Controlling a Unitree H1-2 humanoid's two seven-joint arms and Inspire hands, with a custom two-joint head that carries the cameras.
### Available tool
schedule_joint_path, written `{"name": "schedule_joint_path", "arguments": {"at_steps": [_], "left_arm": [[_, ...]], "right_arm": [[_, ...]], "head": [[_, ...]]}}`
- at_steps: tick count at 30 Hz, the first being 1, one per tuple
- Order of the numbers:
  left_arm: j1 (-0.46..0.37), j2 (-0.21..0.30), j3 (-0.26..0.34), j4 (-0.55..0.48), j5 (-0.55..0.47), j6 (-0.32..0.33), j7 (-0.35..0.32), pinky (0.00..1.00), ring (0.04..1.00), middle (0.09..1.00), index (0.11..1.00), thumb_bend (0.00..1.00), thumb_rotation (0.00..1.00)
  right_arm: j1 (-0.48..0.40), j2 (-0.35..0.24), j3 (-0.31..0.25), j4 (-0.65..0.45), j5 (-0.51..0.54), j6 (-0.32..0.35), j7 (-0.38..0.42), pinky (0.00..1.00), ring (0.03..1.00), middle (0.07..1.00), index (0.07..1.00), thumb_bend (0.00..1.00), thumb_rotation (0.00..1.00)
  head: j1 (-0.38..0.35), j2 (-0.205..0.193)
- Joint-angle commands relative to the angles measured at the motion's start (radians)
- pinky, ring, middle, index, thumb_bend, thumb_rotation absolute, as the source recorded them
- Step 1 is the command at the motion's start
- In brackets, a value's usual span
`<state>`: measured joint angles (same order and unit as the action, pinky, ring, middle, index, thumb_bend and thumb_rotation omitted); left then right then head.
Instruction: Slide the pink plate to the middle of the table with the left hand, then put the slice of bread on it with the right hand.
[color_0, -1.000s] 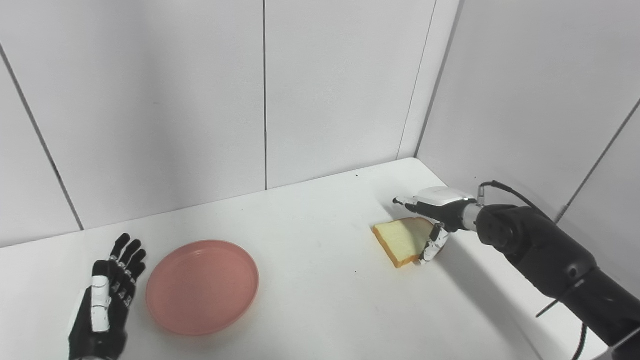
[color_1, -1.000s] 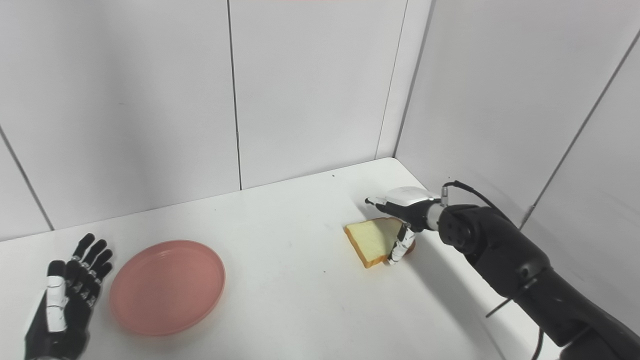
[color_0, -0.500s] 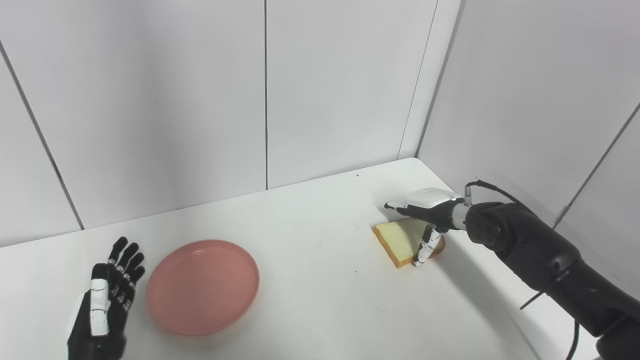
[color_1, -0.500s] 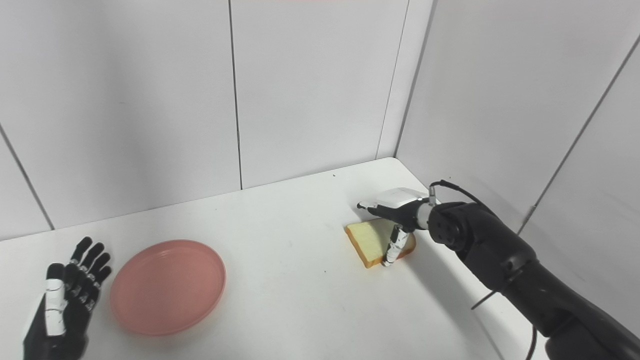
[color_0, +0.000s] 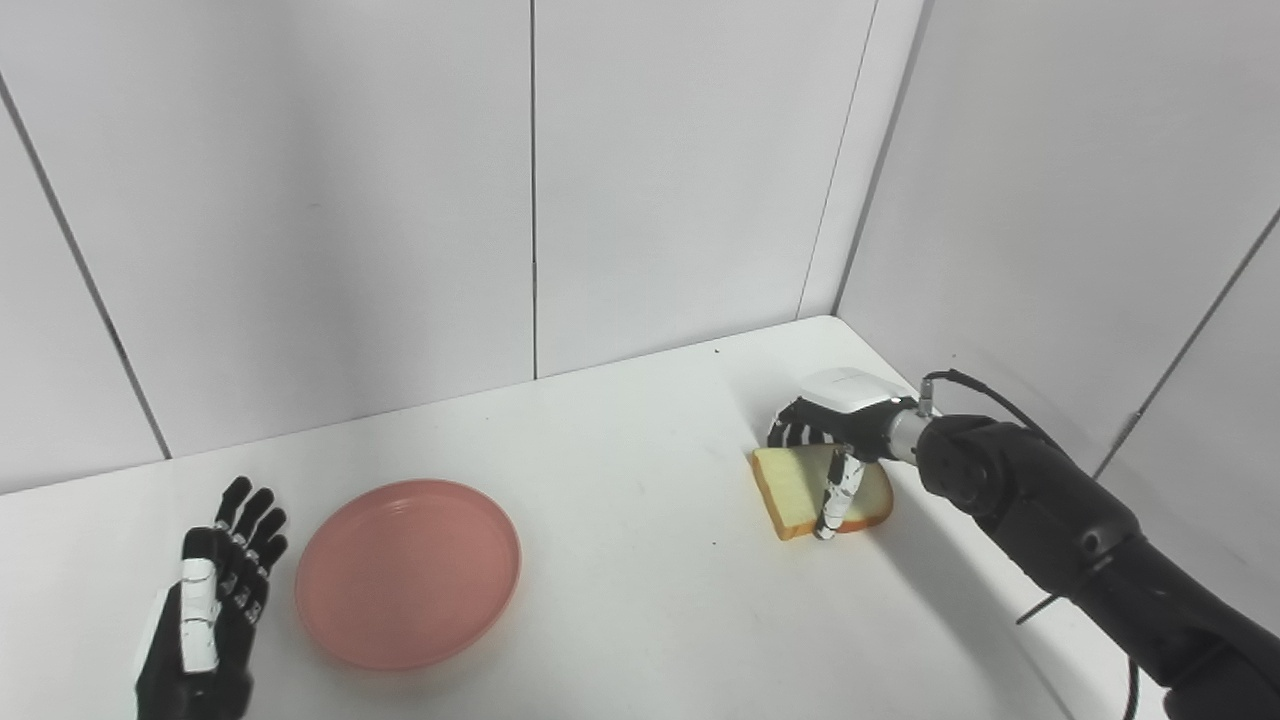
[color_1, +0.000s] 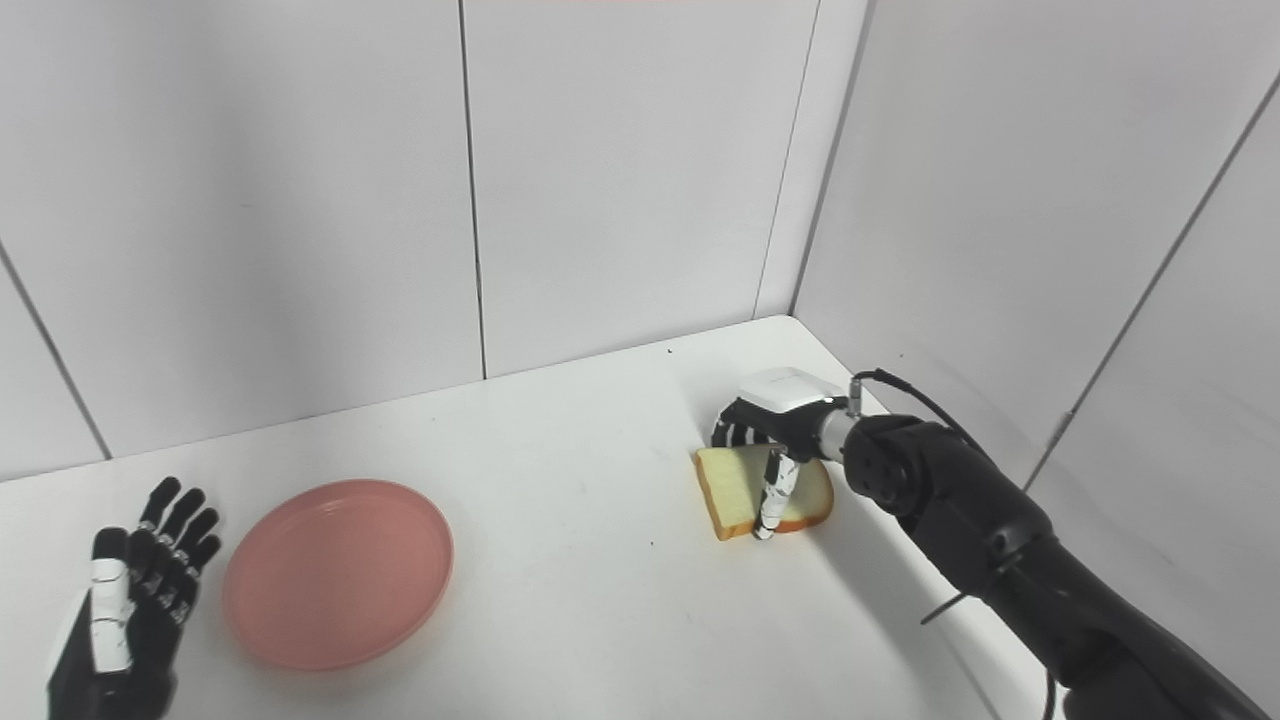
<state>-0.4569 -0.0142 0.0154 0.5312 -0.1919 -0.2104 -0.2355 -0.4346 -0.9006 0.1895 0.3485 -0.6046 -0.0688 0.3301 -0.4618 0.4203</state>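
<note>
The pink plate (color_0: 408, 572) lies bare on the left part of the white table (color_0: 630, 580). Just left of the plate my left hand (color_0: 205, 610) rests open with its fingers spread, not touching the rim. The slice of bread (color_0: 790, 485) lies on the table at the right. My right hand (color_0: 835, 425) sits over the slice. Its fingers curl down over the far edge, and the thumb (color_0: 830, 495) presses at the near edge. The slice's middle is hidden by the thumb.
White wall panels (color_0: 700, 180) close the table at the back and along the right, meeting in a corner behind the bread. My black right forearm (color_0: 1060, 520) and its cable run along the table's right edge.
My right hand has moved left over the bread, and its straight fingers have curled down onto the far edge. The slice has turned a little. The left hand and the plate have stayed put.
</note>
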Motion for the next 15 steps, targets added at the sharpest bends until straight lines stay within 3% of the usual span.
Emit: {"name": "schedule_joint_path", "arguments": {"at_steps": [1,4,10,15], "left_arm": [[0.013,-0.009,-0.001,0.022,-0.005,-0.027,-0.01,0.99,0.966,0.969,0.953,0.84,0.97],[0.014,-0.01,-0.002,0.021,-0.003,-0.027,-0.006,0.99,0.966,0.97,0.952,0.84,0.97],[0.017,-0.02,-0.005,0.002,0.0,-0.017,0.004,0.99,0.967,0.972,0.957,0.84,0.98],[0.03,-0.025,-0.014,-0.035,0.007,0.001,0.01,0.98,0.966,0.972,0.959,0.8,1.0]], "right_arm": [[-0.026,-0.021,-0.019,-0.006,0.002,-0.054,-0.043,0.38,0.441,0.483,0.49,0.53,0.0],[-0.026,-0.024,-0.019,0.001,0.004,-0.087,-0.068,0.33,0.402,0.47,0.489,0.53,0.0],[-0.009,-0.031,-0.063,-0.091,0.019,-0.105,-0.111,0.3,0.376,0.434,0.512,0.53,0.0],[-0.014,-0.015,-0.12,-0.231,0.074,-0.059,-0.069,0.19,0.255,0.469,0.486,0.53,0.0]], "head": [[0.004,0.003],[0.008,0.006],[0.031,0.021],[0.074,0.037]]}}
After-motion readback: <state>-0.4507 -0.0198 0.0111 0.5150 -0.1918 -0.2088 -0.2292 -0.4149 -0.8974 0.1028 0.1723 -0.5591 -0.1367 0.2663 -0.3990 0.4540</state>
